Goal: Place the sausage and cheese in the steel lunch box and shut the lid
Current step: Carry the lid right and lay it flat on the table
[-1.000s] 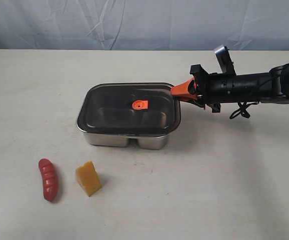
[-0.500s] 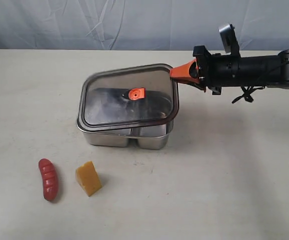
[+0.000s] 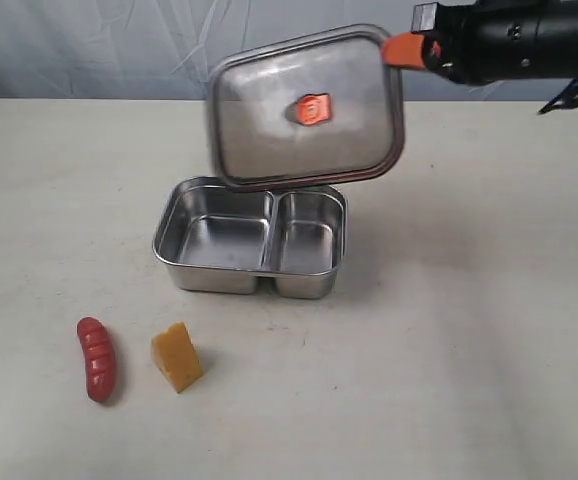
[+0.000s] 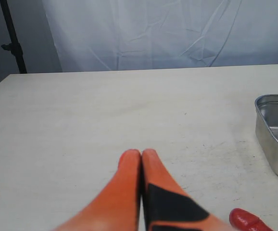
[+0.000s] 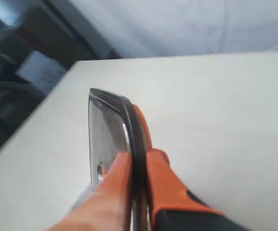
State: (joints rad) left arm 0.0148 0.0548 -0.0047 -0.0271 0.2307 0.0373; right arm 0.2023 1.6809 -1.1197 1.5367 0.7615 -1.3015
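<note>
The steel lunch box (image 3: 177,225) stands uncovered, its two compartments empty; its corner (image 4: 266,126) also shows in the left wrist view. Above and behind it the lid (image 3: 269,130) hangs tilted in the air, orange valve (image 3: 312,108) facing the exterior camera. My right gripper (image 3: 407,50) is shut on the lid's right corner, its edge (image 5: 112,110) clamped between the orange fingers (image 5: 160,173). The red sausage (image 3: 96,358) and the yellow cheese (image 3: 176,356) lie on the table in front of the box. My left gripper (image 4: 141,155) is shut and empty, with the sausage's end (image 4: 247,222) near it.
The white table (image 3: 469,320) reaches to a pale cloth backdrop (image 3: 119,45). A dark stand pole (image 4: 11,36) rises beyond the table's far corner in the left wrist view. Dark boxes (image 5: 18,67) lie off the table edge.
The right gripper has raised the lid from the box, first tilting it up at the right, then carrying it clear and upward. The box's compartments now show. Sausage and cheese have not moved.
</note>
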